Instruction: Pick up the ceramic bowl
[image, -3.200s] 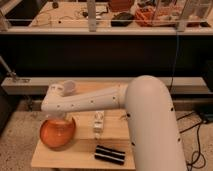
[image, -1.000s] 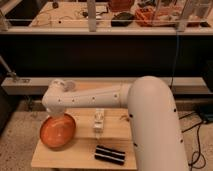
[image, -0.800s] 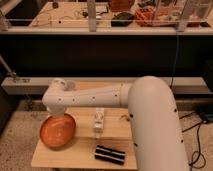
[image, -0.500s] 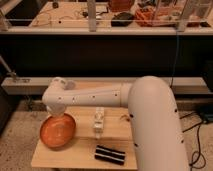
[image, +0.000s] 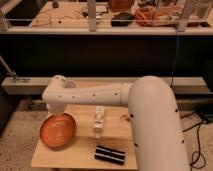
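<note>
The ceramic bowl (image: 57, 132) is wide, shallow and orange-red. It is at the left end of the small wooden table (image: 75, 159), tilted with its inside facing the camera and its left rim past the table's edge. My gripper (image: 56, 113) hangs down from the white wrist at the bowl's far rim. The wrist hides how it meets the rim. The white arm reaches in from the right.
A small white bottle-like thing (image: 98, 121) stands at the table's middle, right of the bowl. A black ribbed object (image: 110, 154) lies near the front edge. A dark counter and a cluttered bench (image: 125, 20) run behind. A speckled floor lies to the left.
Since the earliest frame more of the bowl's far rim shows, and the wrist has shifted slightly up. Over the last second almost nothing has moved.
</note>
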